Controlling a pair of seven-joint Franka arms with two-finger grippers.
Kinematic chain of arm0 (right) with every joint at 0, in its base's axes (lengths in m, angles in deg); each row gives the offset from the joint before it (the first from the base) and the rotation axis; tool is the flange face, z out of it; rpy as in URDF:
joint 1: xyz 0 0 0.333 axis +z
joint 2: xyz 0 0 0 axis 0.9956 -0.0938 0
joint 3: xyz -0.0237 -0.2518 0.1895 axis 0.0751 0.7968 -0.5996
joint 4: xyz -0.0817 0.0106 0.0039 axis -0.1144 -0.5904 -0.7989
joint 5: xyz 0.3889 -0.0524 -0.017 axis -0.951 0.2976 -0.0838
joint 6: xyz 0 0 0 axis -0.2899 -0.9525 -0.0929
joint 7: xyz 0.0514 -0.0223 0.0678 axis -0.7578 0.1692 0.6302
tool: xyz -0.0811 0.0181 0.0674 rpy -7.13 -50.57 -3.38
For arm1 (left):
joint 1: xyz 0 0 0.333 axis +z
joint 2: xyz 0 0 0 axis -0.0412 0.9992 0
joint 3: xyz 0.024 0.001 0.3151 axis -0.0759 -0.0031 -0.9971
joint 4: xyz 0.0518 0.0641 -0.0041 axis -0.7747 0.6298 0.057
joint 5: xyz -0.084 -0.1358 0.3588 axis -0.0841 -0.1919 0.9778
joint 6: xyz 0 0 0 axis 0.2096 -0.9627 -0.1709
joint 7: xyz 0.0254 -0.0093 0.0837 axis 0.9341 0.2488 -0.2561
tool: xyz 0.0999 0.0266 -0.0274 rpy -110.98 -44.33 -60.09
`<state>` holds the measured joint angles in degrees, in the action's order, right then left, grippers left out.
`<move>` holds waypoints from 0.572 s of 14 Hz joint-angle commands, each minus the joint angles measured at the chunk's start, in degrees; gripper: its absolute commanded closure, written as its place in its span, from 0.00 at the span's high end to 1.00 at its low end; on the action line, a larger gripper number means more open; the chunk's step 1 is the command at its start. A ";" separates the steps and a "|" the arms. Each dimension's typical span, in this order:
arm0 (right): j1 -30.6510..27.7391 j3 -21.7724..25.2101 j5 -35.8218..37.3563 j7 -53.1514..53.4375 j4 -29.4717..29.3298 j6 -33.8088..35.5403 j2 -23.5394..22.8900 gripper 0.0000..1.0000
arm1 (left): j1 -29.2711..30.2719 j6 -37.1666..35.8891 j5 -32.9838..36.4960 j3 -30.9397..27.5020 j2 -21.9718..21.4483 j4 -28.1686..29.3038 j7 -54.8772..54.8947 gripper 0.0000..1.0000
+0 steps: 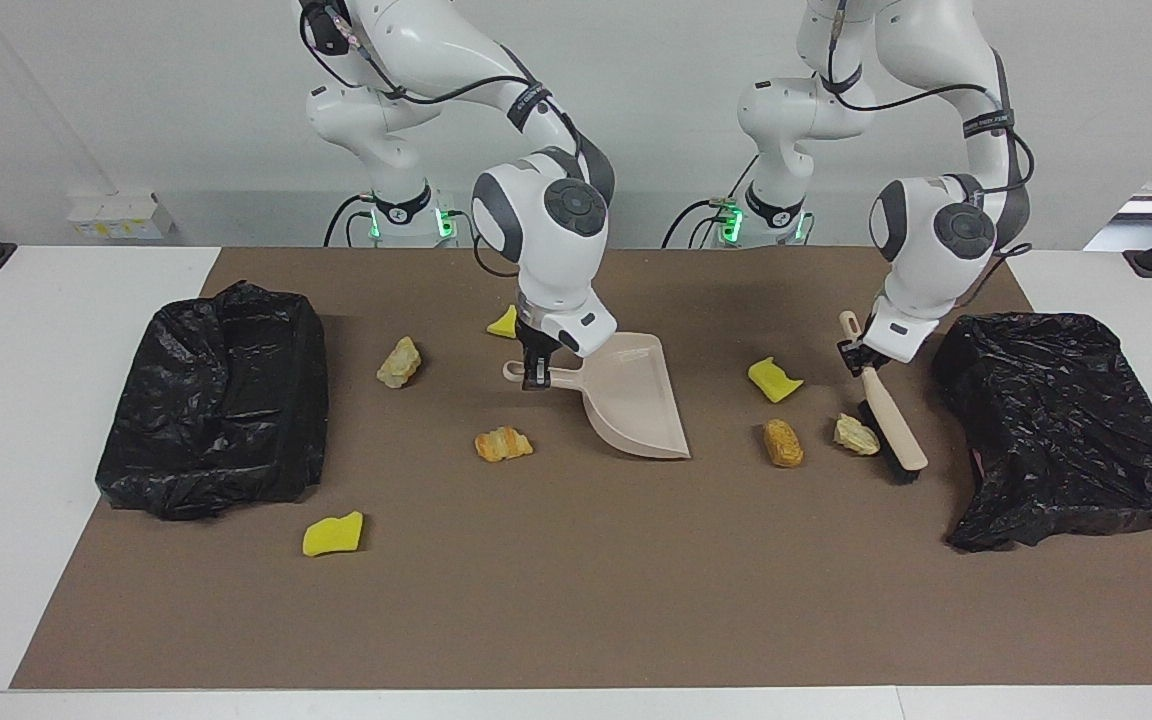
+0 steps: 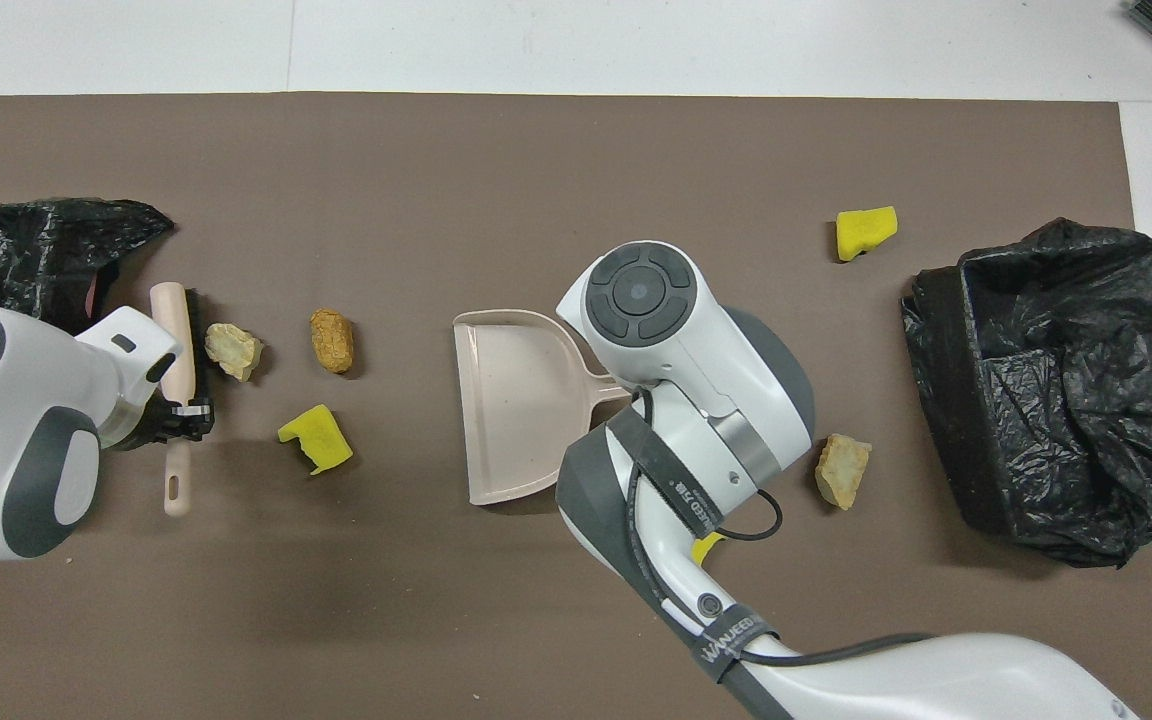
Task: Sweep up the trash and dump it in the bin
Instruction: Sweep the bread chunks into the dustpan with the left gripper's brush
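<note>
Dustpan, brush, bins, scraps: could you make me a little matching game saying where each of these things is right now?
Things:
1. dustpan
2. brush
3. orange lump
4. black bin bag

Places:
A. at the right arm's end of the table
B. held by its handle in the right gripper
C. on the mat between dustpan and brush
D. held in the left gripper, bristles down beside a pale lump

Pairs: 1-B, 2-D, 3-C, 4-A
</note>
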<state>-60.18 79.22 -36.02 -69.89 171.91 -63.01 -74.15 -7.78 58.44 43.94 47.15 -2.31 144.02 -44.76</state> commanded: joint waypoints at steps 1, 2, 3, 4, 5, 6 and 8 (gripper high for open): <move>-0.53 -0.39 1.17 2.59 -0.25 -0.83 -1.24 0.00 | -2.74 1.30 -0.57 0.14 1.82 -1.08 1.39 0.00; -0.44 -0.39 1.26 3.30 -0.16 -0.92 -1.50 0.00 | -4.49 1.57 -1.36 0.14 1.82 -1.08 2.96 0.00; -0.44 -0.39 1.17 3.48 0.10 -1.53 -1.51 0.00 | -6.16 1.48 -1.98 0.14 1.82 -1.17 5.33 0.00; -0.44 -0.39 1.26 3.57 0.54 -1.97 -1.51 0.00 | -7.31 1.57 -3.37 0.14 1.82 -1.08 6.39 0.00; -0.44 -0.39 1.17 3.66 0.72 -2.06 -1.42 0.00 | -9.06 1.74 -5.04 0.14 1.82 -1.17 6.40 0.00; -0.44 -0.39 1.17 4.01 0.72 -2.06 -1.42 0.00 | -11.08 2.35 -7.23 0.05 1.82 -1.17 6.14 0.00; -0.44 -0.39 1.17 4.45 0.72 -2.06 -1.42 0.00 | -14.08 2.54 -9.97 0.14 1.65 -1.08 5.35 0.00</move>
<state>-60.26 79.35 -36.02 -68.19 172.07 -63.70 -75.47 -18.72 59.95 36.47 48.05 -1.19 143.22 -40.04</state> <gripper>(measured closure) 0.678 0.740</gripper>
